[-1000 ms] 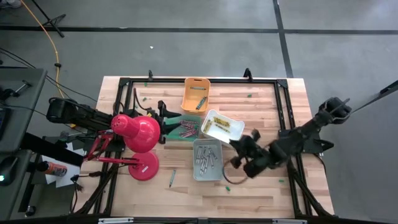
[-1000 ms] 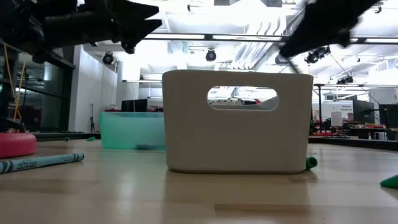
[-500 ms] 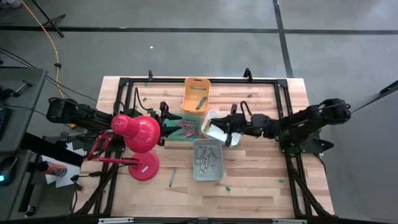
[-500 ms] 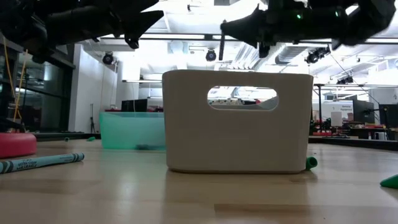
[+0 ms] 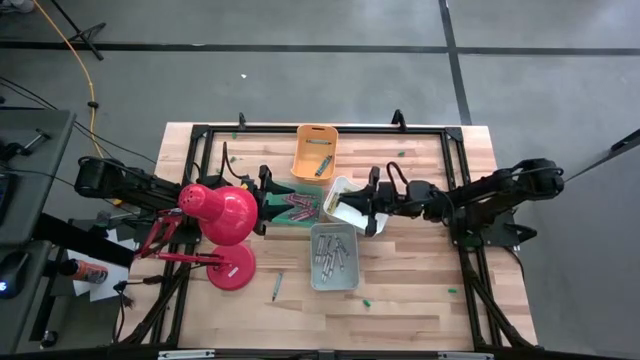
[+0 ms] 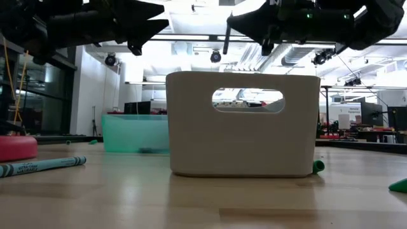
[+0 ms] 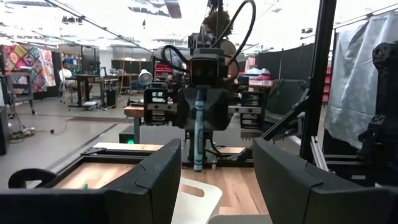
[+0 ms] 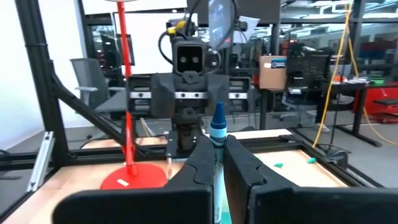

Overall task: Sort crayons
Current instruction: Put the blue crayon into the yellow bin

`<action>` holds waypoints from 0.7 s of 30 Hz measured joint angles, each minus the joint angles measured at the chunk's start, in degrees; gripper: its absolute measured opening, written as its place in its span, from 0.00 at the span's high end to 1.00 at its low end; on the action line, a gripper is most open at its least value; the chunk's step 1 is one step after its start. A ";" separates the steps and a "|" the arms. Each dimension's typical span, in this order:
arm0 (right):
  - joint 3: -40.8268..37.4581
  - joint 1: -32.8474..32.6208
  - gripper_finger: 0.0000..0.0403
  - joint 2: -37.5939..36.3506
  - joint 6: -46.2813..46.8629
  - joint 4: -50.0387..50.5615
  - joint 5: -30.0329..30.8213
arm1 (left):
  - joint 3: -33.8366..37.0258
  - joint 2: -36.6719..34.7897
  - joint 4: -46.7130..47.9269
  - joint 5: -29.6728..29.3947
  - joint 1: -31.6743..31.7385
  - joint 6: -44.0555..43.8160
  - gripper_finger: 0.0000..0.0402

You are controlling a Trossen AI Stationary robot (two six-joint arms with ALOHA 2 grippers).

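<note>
While the right gripper (image 5: 366, 213) hangs over the white bin (image 5: 343, 190), its fingers are pinched tight on a blue crayon (image 8: 217, 149) held upright. Left gripper (image 5: 262, 190) sits half open beside the green bin (image 5: 312, 222), holding nothing.

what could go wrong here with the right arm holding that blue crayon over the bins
1. The right end effector pinches the blue crayon near its upper end, so it may pivot or slip before release.
2. It hangs by the white bin with yellow crayons, next to the green bin and grey bin; a drop here could land in the wrong one.
3. The open left end effector faces it nearby, so they could bump.
</note>
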State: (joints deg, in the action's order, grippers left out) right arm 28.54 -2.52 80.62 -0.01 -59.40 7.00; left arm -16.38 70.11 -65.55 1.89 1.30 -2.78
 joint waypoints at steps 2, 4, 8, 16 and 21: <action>0.75 -0.28 1.00 0.00 -0.01 1.01 -0.05 | 0.00 0.00 -0.17 0.00 0.00 -0.01 0.54; 1.36 -0.51 1.00 0.00 -0.07 1.66 -0.12 | 0.00 0.00 -0.03 -0.02 -0.24 -0.18 0.54; 1.81 -0.51 1.00 0.00 -0.27 2.89 -0.15 | 0.00 0.00 0.05 -0.01 -0.95 -0.12 0.54; 1.81 -0.53 1.00 0.00 -0.05 4.39 -0.15 | 0.00 0.00 -0.40 0.00 -1.01 -0.05 0.54; 1.81 -0.53 1.00 0.00 -0.30 4.49 -0.14 | 0.00 0.00 -0.38 0.00 -1.01 0.01 0.54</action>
State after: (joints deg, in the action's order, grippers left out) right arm 30.35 -3.05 80.62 -0.30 -54.91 6.87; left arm -16.38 70.11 -65.93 1.89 0.30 -2.76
